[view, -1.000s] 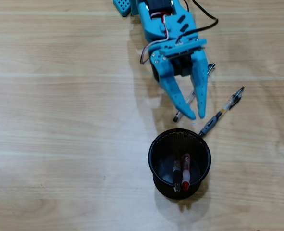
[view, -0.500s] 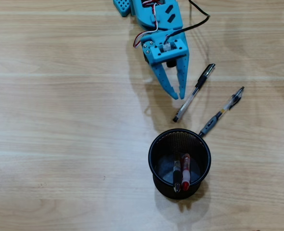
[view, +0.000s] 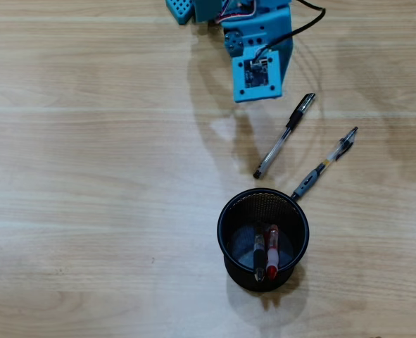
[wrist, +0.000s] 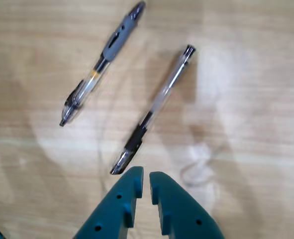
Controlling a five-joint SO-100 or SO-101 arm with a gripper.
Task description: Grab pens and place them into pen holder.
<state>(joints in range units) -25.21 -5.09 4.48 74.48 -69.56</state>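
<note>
While nearly pressed together and empty, claw just beside the capped end of the clear pen.

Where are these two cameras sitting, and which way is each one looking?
Overhead view: fixed above the wooden table, looking straight down at the pen holder with two pens inside; the blue arm enters from the top edge.
Wrist view: rides on the arm, looking down past the nearly shut gripper at the table.
Shared: both show the clear pen with black cap and the pen with grey sleeve, lying loose on the wood.
</note>
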